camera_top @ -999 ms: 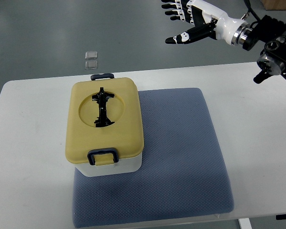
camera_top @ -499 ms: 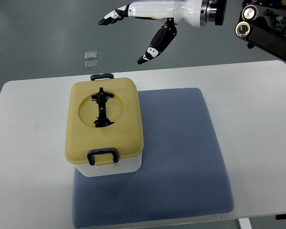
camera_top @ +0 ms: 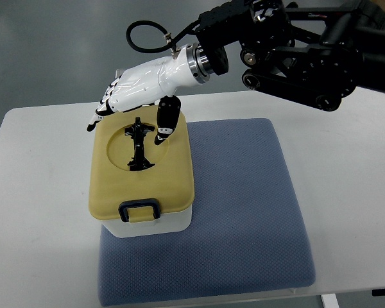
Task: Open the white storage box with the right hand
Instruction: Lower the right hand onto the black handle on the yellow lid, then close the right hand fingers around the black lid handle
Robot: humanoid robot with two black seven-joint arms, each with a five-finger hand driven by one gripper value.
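The white storage box [camera_top: 155, 224] stands on the left part of the blue mat [camera_top: 231, 212], covered by a yellow lid [camera_top: 112, 186]. The lid has a round recess with a black handle [camera_top: 138, 146] folded flat in it, and a dark latch [camera_top: 138, 210] at the near side. My right hand [camera_top: 129, 109] hovers over the lid's far end, fingers spread and holding nothing. Its thumb [camera_top: 164, 122] points down beside the black handle. The far latch is hidden behind the hand.
The white table [camera_top: 38, 192] carries the mat and box. My right arm's black links [camera_top: 295, 45] stretch across the top right above the table's far edge. The grey floor lies beyond.
My right arm has swung in from the upper right, leftward and down. The hand has come from above the floor behind the table to just over the far end of the lid.
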